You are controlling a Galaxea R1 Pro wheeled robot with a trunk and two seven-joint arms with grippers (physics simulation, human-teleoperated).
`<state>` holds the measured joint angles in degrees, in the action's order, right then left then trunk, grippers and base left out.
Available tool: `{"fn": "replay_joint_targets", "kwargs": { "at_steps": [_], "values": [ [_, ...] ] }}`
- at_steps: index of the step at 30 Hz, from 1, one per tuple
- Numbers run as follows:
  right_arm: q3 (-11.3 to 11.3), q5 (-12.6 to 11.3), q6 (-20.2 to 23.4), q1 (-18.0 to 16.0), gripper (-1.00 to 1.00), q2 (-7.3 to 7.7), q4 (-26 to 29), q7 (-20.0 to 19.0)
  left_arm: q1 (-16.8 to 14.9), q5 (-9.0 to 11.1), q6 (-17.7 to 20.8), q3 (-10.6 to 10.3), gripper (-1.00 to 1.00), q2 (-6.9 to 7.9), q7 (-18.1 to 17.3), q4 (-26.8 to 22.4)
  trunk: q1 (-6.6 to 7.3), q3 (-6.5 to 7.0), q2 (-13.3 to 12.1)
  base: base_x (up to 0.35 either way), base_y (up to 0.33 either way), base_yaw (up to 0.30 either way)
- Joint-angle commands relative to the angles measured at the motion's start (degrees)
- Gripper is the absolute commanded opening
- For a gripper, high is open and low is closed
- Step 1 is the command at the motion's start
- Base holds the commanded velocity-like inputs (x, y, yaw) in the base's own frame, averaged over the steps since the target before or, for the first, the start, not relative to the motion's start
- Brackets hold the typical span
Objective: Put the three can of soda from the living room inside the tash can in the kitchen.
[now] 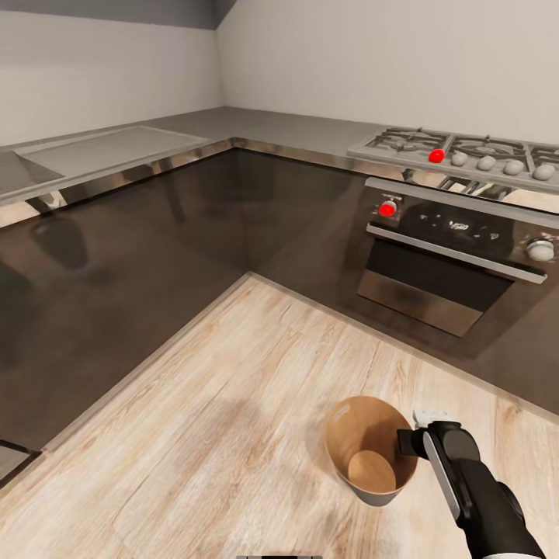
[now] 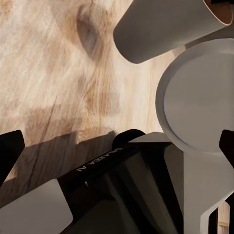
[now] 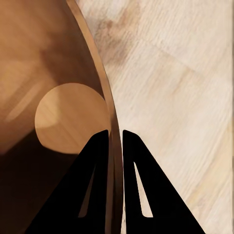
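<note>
Upright, the grey tash can [image 1: 371, 454] (copper-brown rim) is pinched by the right tool [image 3: 115, 134].

Head view: bright, even, diffuse light; no single source visible. White walls [image 1: 349, 62] evenly lit, no hot spots. Glossy dark cabinet fronts [image 1: 155, 241] carry soft, smeared reflections; bright glints run along the steel counter edge [image 1: 140, 167]. Faint blurred shadow patch on the wood floor [image 1: 233, 419]. Straight lines splay toward the frame edges, wide-angle look. Render slightly soft, with compression-like smearing.

Left wrist view: warmer tone. A hard-edged dark shadow lies across the floor [image 2: 53, 151]; white robot shell [image 2: 200, 102] softly shaded, not blown out.

Right wrist view: bin interior [image 3: 44, 73] dim with soft streaks, its base disc [image 3: 68, 117] brighter. Gripper fingers [image 3: 80, 185] pure black silhouettes, no detail.
</note>
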<state>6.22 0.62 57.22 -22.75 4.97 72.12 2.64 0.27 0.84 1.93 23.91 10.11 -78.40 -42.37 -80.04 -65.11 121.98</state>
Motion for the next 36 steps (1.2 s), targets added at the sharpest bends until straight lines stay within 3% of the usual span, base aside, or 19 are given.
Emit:
{"fn": "replay_joint_targets", "kwargs": {
  "at_steps": [1, 19, 36],
  "values": [
    [0.0, -0.7, 0.0, 0.0, -1.00, 0.00, 0.0, -0.3, 0.0, 0.0, 0.0, 0.0, 1.00, 0.00, 0.0, 0.0, 0.00, 0.00, 0.0, 0.000, 0.000, 0.000],
    [0.1, -0.7, 0.0, 0.0, -1.00, 0.04, 0.0, -0.4, 0.0, 0.0, 0.0, 0.0, 1.00, 0.00, 0.0, 0.0, 0.00, 0.01, 0.0, 0.000, 0.000, 0.000],
    [0.1, -0.7, 0.0, 0.0, -1.00, -0.01, 0.0, -0.4, 0.0, 0.0, 0.0, 0.0, 1.00, 0.00, 0.0, 0.0, 0.00, 1.52, 0.0, 0.000, 0.000, 0.000]
  ]
}}
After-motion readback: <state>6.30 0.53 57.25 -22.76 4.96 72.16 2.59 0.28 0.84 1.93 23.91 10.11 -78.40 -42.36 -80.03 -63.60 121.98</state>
